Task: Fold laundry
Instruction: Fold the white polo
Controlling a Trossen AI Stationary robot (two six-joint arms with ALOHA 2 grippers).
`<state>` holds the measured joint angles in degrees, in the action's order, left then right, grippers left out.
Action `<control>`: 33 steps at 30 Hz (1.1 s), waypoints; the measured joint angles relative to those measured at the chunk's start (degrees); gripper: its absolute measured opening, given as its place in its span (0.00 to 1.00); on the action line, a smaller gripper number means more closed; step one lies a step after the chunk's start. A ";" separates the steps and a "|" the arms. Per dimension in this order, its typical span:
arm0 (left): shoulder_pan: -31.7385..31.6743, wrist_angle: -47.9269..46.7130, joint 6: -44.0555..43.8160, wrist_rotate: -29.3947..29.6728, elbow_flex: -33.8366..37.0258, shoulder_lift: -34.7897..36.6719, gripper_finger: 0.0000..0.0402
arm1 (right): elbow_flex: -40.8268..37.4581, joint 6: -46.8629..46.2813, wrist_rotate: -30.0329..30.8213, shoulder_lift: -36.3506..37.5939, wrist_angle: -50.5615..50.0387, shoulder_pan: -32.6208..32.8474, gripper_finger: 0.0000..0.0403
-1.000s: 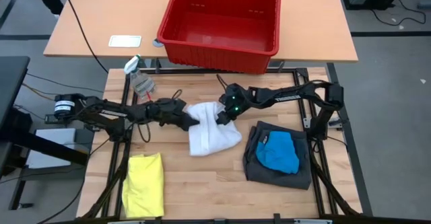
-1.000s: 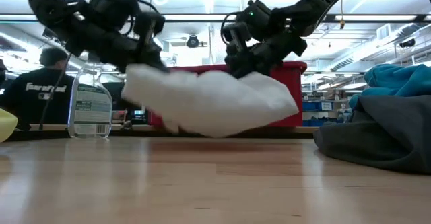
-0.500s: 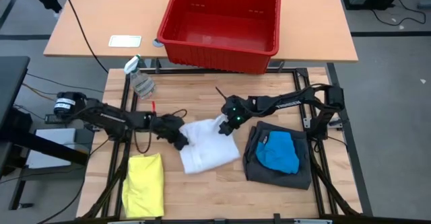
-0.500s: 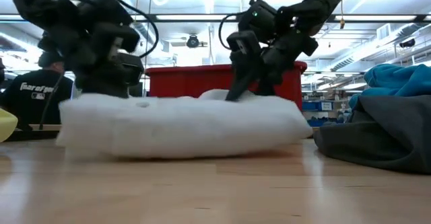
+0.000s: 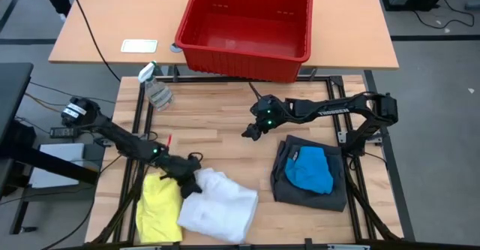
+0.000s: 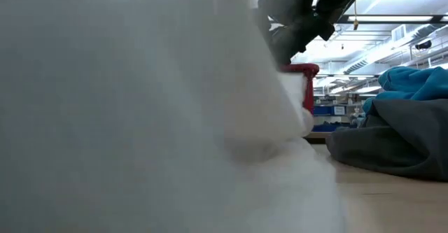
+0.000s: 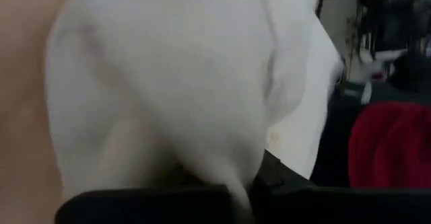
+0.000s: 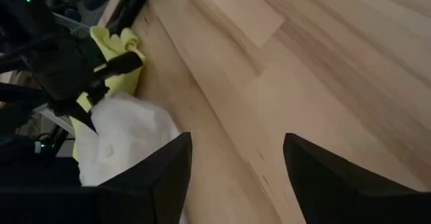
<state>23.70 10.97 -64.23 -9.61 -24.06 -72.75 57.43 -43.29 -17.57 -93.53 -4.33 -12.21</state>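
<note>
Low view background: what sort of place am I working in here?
Likely a robotics lab or workshop, not a home: ceiling strip lights and shelves with blue bins behind, and a framed wooden bench with two arms mounted.
</note>
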 joint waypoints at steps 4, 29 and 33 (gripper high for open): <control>4.22 1.96 -7.45 7.18 -0.01 -0.02 0.04 | 0.00 0.32 -0.01 0.05 -0.14 0.00 0.59; 1.46 15.86 -16.47 20.27 -0.14 3.66 0.50 | 0.00 7.33 -7.61 3.67 0.35 3.34 0.59; -2.50 16.47 -12.81 20.22 -0.14 7.03 0.50 | 0.01 11.63 -8.05 6.91 1.31 2.72 0.59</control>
<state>21.20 27.44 -77.03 10.60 -24.21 -65.72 57.44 -31.66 -25.62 -86.61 -3.02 -9.49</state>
